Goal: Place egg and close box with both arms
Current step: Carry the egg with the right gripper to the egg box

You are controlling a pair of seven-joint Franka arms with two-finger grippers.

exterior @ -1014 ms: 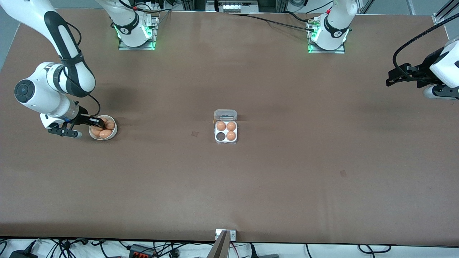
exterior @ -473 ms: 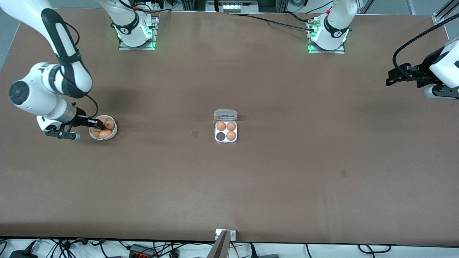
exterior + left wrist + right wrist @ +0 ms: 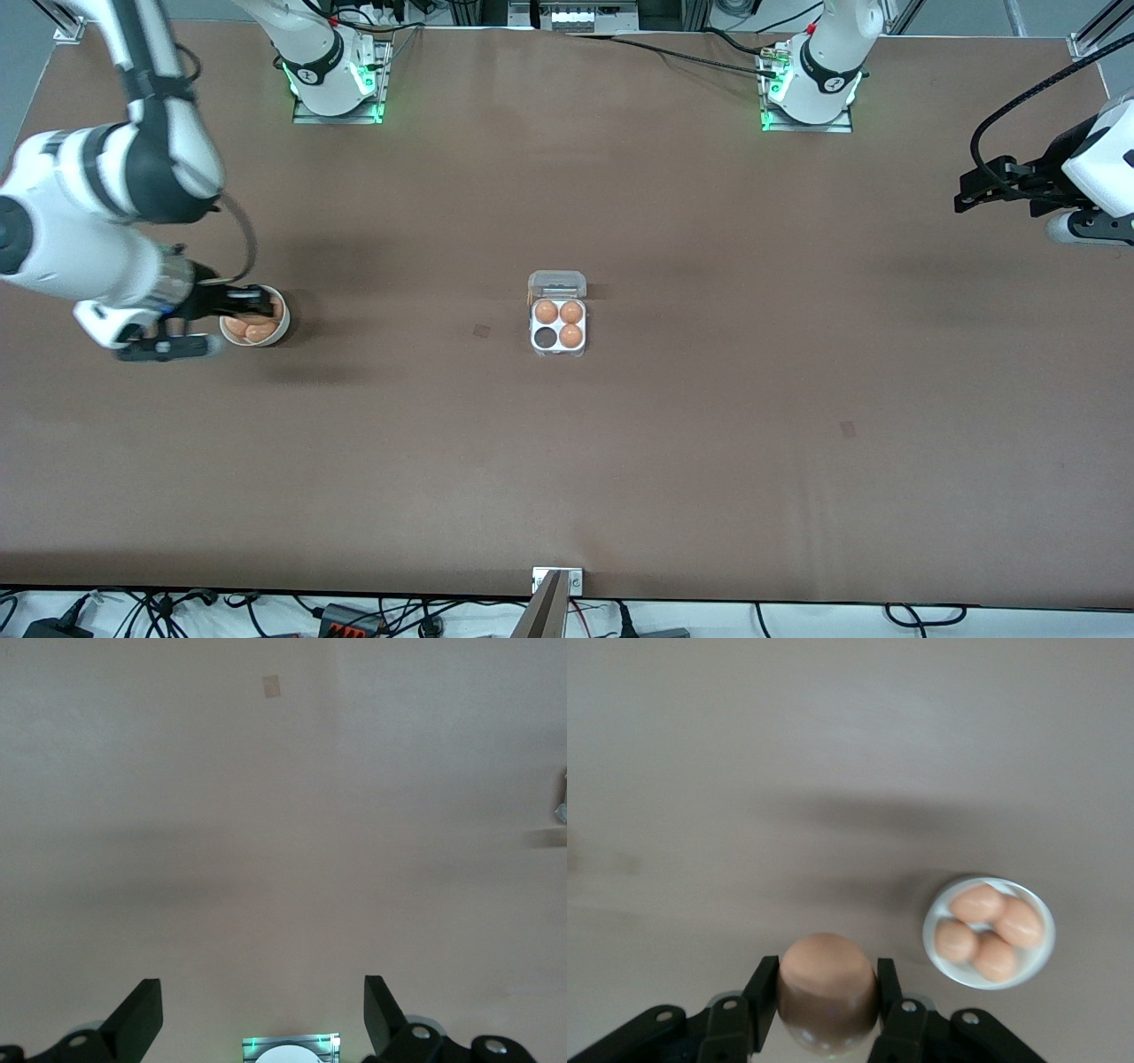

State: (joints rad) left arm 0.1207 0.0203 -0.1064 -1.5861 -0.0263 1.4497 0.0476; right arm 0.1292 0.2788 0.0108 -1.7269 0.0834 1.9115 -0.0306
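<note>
Two arms are in use; only one carries a load.

Front view: the right gripper [image 3: 232,304] hangs over the white bowl [image 3: 282,330] at the right arm's end of the table. From this tool the box [image 3: 558,326] lies well apart, toward the table's middle, with open table between. The box's clear lid [image 3: 557,283] is folded open. Three cells hold eggs; the one empty cell [image 3: 544,338] is on the side facing the loaded tool and nearer the front camera. The left gripper [image 3: 974,190] waits over the left arm's end of the table, also well apart from the box.

Left wrist view: the left gripper's fingers [image 3: 142,1017] stand wide apart with nothing between them. Only bare table [image 3: 283,815] shows past them.

Right wrist view: the right gripper is clamped on the egg [image 3: 827,989], one finger on each flank, the egg's long axis pointing out along the fingers. The bowl, holding four eggs, sits below and clear of the load.

Judgement: the coming move is a carry to the empty cell by the right arm. The approach should descend on the near cell without touching the neighbouring eggs.
</note>
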